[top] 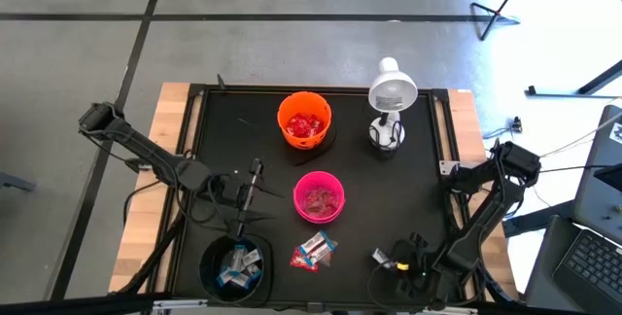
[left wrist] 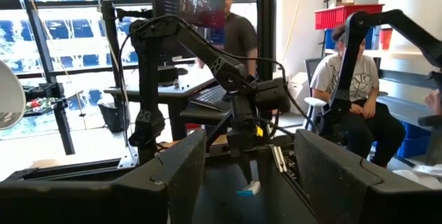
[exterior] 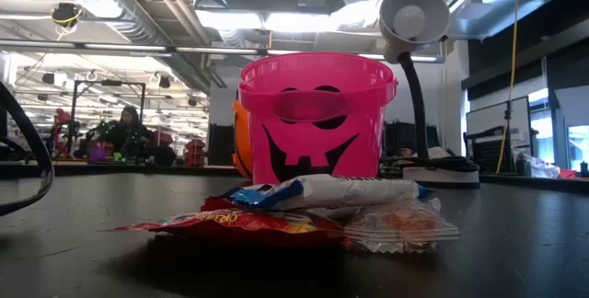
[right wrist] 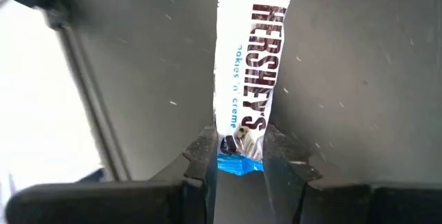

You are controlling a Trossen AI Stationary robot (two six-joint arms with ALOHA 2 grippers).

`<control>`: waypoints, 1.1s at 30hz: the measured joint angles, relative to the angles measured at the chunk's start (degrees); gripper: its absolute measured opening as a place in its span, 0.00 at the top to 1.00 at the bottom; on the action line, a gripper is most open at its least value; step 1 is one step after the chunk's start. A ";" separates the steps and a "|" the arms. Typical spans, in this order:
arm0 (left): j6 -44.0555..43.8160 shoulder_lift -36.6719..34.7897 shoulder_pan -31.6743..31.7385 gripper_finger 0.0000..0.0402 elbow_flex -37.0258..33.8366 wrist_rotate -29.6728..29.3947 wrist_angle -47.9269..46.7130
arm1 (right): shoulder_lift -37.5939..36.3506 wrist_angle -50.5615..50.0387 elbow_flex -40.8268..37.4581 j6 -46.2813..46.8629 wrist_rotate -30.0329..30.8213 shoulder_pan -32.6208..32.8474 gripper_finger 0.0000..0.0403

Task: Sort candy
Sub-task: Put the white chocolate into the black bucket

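Blue-and-white Hershey's bar point(right wrist: 243, 79) is pinched at one end in my right hand point(right wrist: 240, 156), low over the black tabletop point(right wrist: 359, 79); left hand point(left wrist: 242, 182) spread wide.

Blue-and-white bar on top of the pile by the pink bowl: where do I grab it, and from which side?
Pinch the blue-and-white bar across its narrow width near mid-length, coming straight down. It lies flat atop the red wrapper, and the pink bowl stands close behind, so a level approach looks cramped.
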 joint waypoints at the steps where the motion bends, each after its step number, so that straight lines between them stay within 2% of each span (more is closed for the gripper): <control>1: 0.00 0.00 0.00 0.47 0.00 0.00 0.24 | -0.39 0.59 0.00 -0.66 0.61 -0.01 0.78; 17: 2.00 2.41 0.00 0.47 0.02 0.45 5.32 | -8.68 7.67 0.07 -15.71 14.95 -0.02 0.78; 28: 3.16 6.67 1.15 0.47 0.11 3.31 11.30 | -8.91 9.66 0.07 -20.05 17.71 -0.04 0.78; 33: 3.54 9.02 2.22 0.47 2.96 5.14 11.58 | -8.92 9.70 0.07 -22.09 18.27 -0.04 0.78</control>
